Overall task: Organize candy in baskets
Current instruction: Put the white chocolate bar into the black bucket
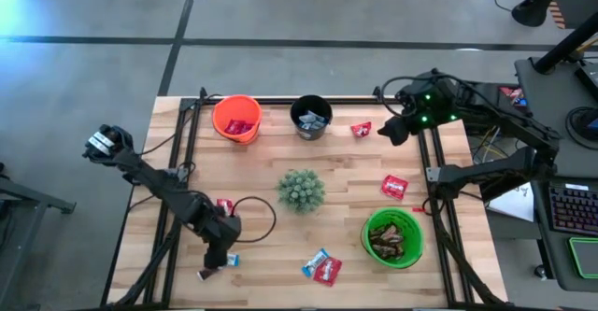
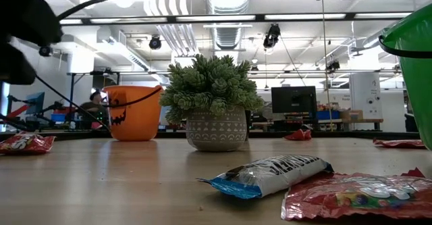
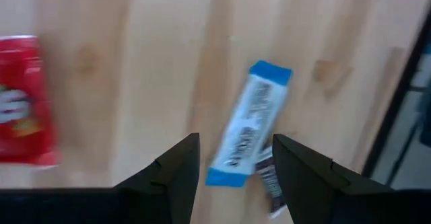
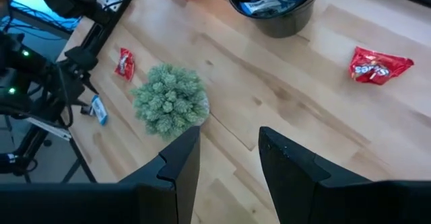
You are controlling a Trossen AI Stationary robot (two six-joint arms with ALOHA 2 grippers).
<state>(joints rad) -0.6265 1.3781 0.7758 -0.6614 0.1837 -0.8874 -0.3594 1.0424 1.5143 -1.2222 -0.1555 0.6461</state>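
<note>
Candy lies scattered over the wooden surface (image 1: pixel 262 162), with some already in the orange basket (image 1: pixel 236 118), the black basket (image 1: pixel 311 117) and the green basket (image 1: pixel 392 237). Left gripper (image 1: pixel 217 255) hangs low at the near left edge, jaws open with nothing held — a blue-and-silver bar (image 3: pixel 248 123) lies just ahead of them, a red one (image 3: pixel 23 99) off to one side. Right gripper (image 1: pixel 392 130) hovers near the far right corner, jaws open and empty, close to a red candy (image 1: pixel 361 129). A spiky plant (image 1: pixel 301 190) stands mid-surface.
</note>
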